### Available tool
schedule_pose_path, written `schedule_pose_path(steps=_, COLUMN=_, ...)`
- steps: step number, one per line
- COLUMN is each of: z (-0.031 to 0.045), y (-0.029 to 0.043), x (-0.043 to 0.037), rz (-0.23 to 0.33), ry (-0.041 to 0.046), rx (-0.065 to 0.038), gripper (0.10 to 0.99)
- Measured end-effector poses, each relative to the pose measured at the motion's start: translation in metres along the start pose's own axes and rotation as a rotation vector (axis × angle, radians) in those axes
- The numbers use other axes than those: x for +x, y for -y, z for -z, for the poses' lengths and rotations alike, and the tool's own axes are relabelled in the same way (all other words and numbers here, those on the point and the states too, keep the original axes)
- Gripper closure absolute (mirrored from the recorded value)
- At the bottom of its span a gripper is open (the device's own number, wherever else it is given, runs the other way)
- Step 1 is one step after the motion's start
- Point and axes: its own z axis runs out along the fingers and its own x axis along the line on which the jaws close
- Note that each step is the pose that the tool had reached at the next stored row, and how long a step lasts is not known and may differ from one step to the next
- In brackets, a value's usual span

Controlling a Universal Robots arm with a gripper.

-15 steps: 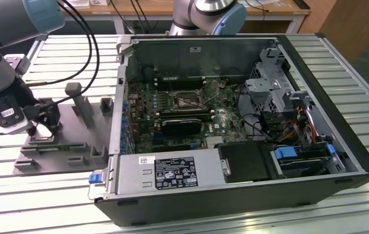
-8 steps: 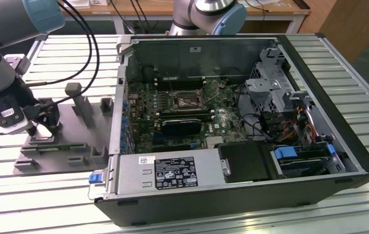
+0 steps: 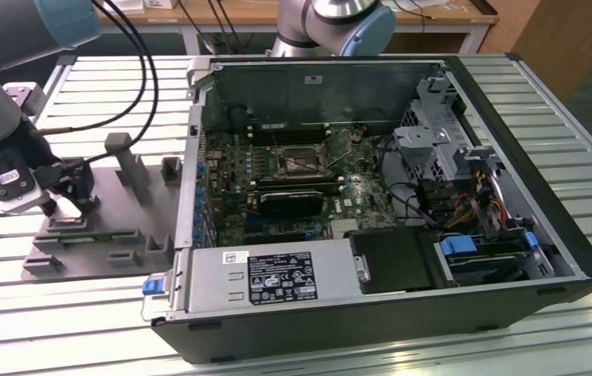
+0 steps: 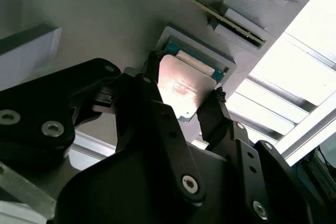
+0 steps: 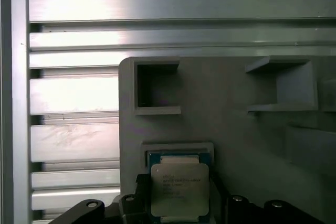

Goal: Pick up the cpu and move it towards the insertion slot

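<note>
The cpu (image 4: 181,88) (image 5: 179,187), a small flat square chip with a shiny metal top, sits between the two black fingers of my gripper (image 4: 182,83) (image 5: 178,199), which is shut on its opposite edges. It hangs just over the shallow square pocket (image 5: 178,148) (image 4: 223,61) of the grey fixture plate (image 3: 98,235). In the exterior view my gripper (image 3: 70,205) stands over that plate at the exterior view's left. The insertion slot (image 3: 298,159), a silver-framed square socket, lies on the motherboard inside the open computer case, well off towards the exterior view's right.
Upright grey fixture blocks (image 3: 129,168) stand on the plate beside my gripper. The case's left wall (image 3: 186,180) rises between plate and motherboard. A black finned block (image 3: 290,204) sits just in front of the socket, and a power supply (image 3: 265,278) lies at the case front. Cables (image 3: 139,70) trail from the arm.
</note>
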Motion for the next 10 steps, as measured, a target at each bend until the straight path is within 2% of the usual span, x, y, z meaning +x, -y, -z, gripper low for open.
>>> schedule_pose_path(steps=10, z=0.0236, y=-0.0011, x=-0.0011, rz=0.003, ry=-0.0001, rx=0.000, gripper=0.549)
